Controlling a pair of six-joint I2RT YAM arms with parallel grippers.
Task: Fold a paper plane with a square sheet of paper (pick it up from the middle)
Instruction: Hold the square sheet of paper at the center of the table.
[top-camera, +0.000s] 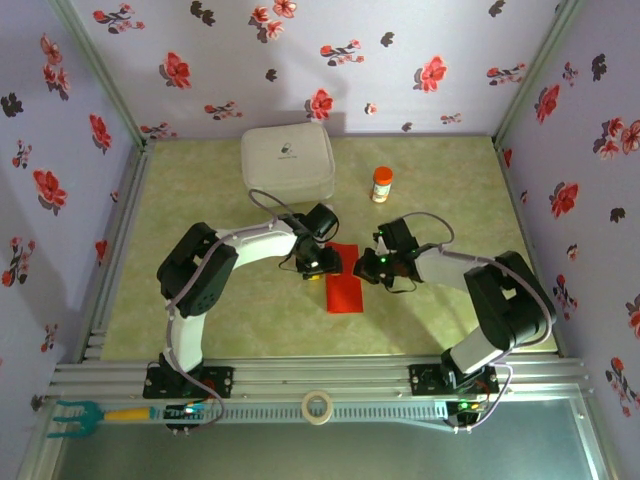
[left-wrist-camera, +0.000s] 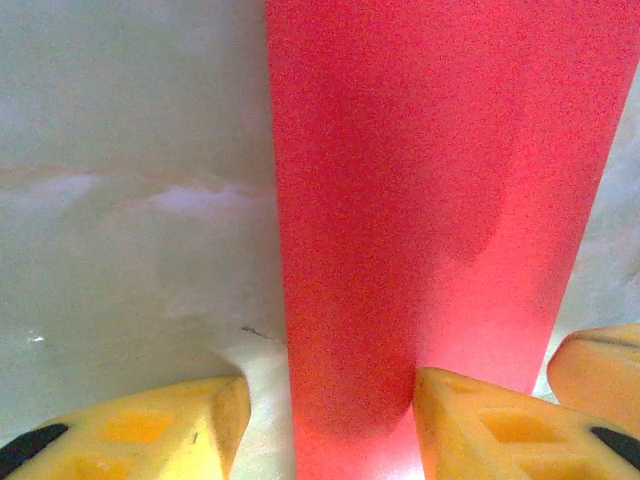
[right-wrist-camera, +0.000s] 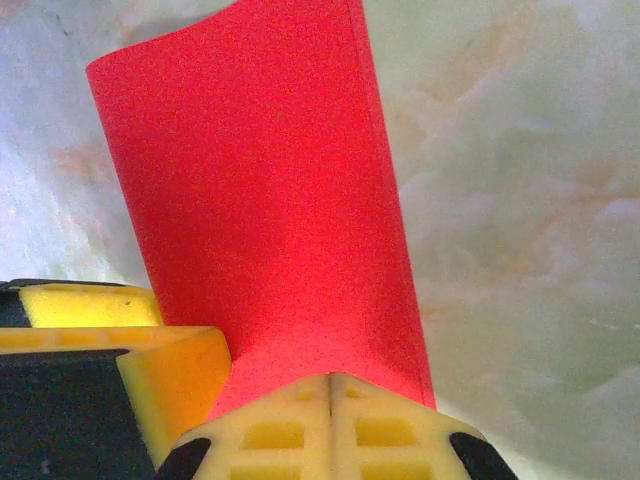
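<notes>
**Item 1. Square sheet of paper** (top-camera: 345, 291): bright red and plain, creased into a narrow upright rectangle. It lay on the counter (top-camera: 450, 215) at mid-depth, between the two pincers. In the left wrist view the sheet (left-wrist-camera: 420, 200) ran as a long band away from the camera. In the right wrist view the sheet (right-wrist-camera: 270, 200) curled upward at its far end, with a doubled edge showing along its right side.

**Item 2. Left pincer** (top-camera: 322, 264): sat at the middle of the sheet's left edge. Its own camera showed the left pincer (left-wrist-camera: 330, 425) spread, yellow fingers (left-wrist-camera: 160, 430) on either side of the band's left edge. The right-hand finger was over the paper's middle.

**Item 3. Right pincer** (top-camera: 368, 266): sat at the middle of the sheet's right edge. Its own camera showed the right pincer (right-wrist-camera: 330, 400) closed, pale pads (right-wrist-camera: 270, 435) meeting along a thin seam. The tips rested against the sheet. Whether any paper was caught between them could not be told.

**Item 4. White rounded case** (top-camera: 288, 160): stood at the far side of the counter, left of centre.

**Item 5. Orange-capped small bottle** (top-camera: 381, 184): stood upright just right of the case, apart from it.

**Item 6. Tape roll** (top-camera: 318, 406): lay on the near rail between the arm bases.
</notes>
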